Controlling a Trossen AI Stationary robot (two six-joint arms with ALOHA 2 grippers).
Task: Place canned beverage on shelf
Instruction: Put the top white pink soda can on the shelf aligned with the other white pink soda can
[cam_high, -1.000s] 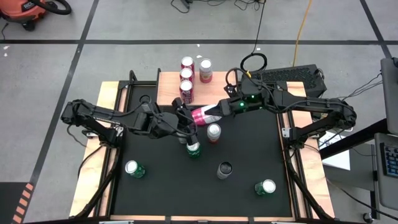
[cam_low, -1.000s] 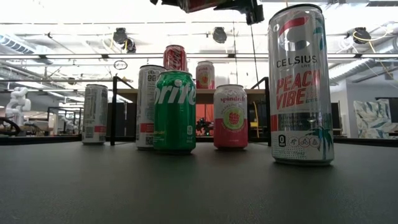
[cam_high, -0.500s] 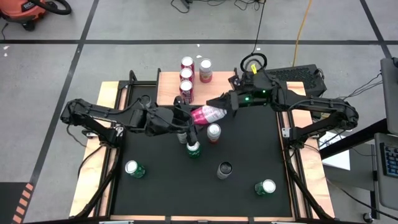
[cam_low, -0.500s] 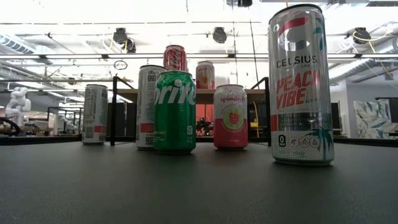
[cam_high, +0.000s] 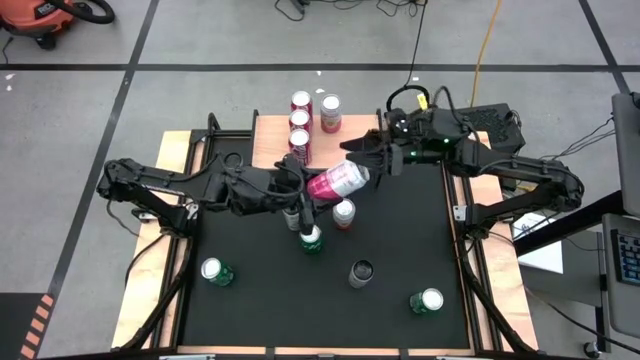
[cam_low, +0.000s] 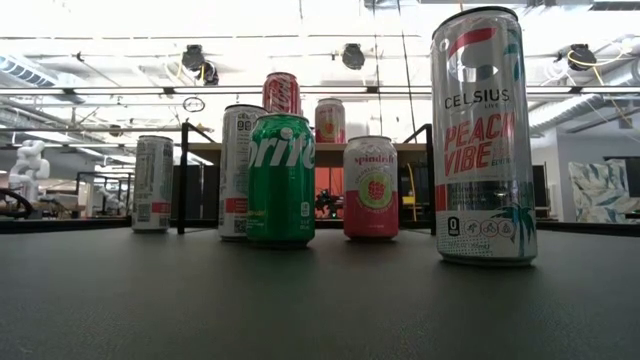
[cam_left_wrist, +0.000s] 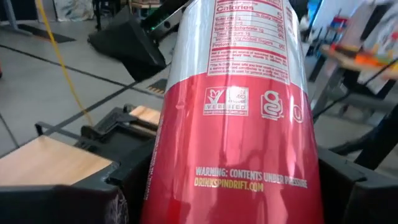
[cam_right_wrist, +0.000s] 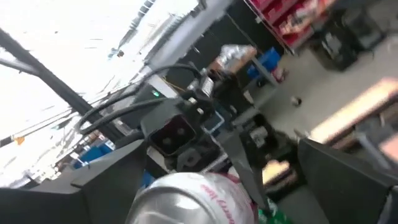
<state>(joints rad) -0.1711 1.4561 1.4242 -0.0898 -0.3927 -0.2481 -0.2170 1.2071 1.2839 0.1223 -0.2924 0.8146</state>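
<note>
Claw of the left arm (cam_high: 300, 190) pinches a pink can (cam_high: 337, 181) at one end and holds it lying on its side in the air, just in front of the shelf (cam_high: 272, 140). Right claw (cam_high: 362, 166) is spread wide, close to the other end of the pink can but apart from it. Four cans (cam_high: 300, 122) stand on the shelf. More cans (cam_high: 343, 212) stand on the counter (cam_high: 400, 240) before the shelf.

Red can (cam_left_wrist: 239, 124) between tool fingers (cam_left_wrist: 367, 199)

Pink-red can (cam_high: 335, 182) tilted sideways, aloft beside wood-topped shelf (cam_high: 268, 140).
</note>
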